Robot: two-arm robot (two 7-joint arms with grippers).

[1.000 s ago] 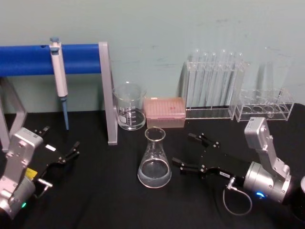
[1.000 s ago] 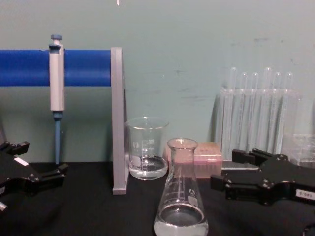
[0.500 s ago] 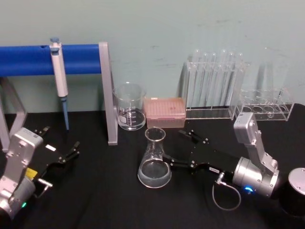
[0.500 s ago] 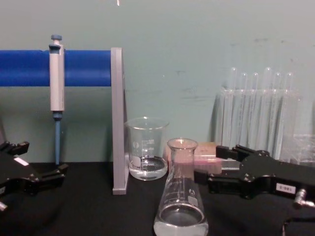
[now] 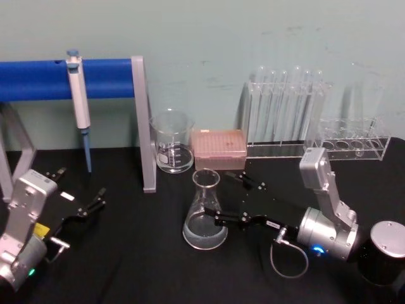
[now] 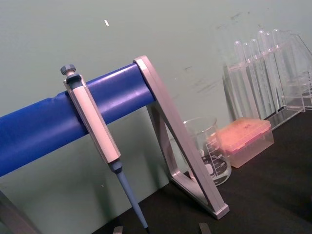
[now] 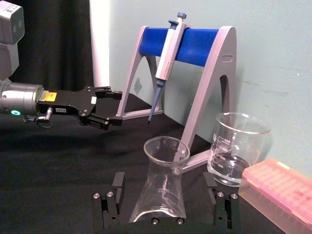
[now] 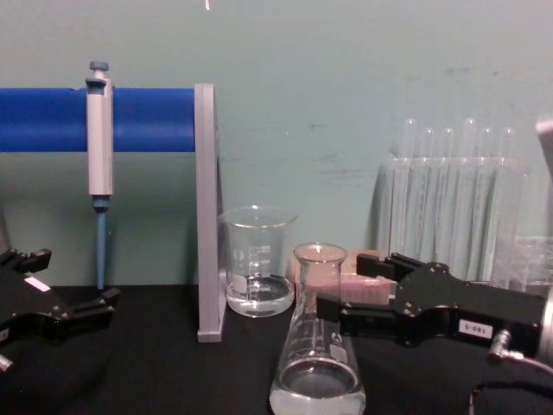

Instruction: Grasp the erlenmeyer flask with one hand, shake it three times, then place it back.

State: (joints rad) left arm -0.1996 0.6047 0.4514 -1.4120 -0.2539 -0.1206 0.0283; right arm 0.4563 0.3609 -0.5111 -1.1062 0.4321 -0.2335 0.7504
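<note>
On the black table (image 5: pixel 139 253), the right gripper (image 5: pixel 226 199) is spread wide, with the upright erlenmeyer flask (image 5: pixel 205 215) standing between its fingertips. The left gripper (image 5: pixel 82 183) rests well apart, likewise spread.

Soft, even light fills the room, fairly dim. The pale wall (image 5: pixel 209 38) is evenly lit, with a faint shadow just left of the test tubes (image 5: pixel 285 107). The black table (image 5: pixel 126 253) swallows light; small glints show on the erlenmeyer flask (image 5: pixel 202 202).

Head camera looks down over the right gripper (image 5: pixel 226 198); chest camera, low and close, shares the erlenmeyer flask (image 5: pixel 204 225) between its fingers.
</note>
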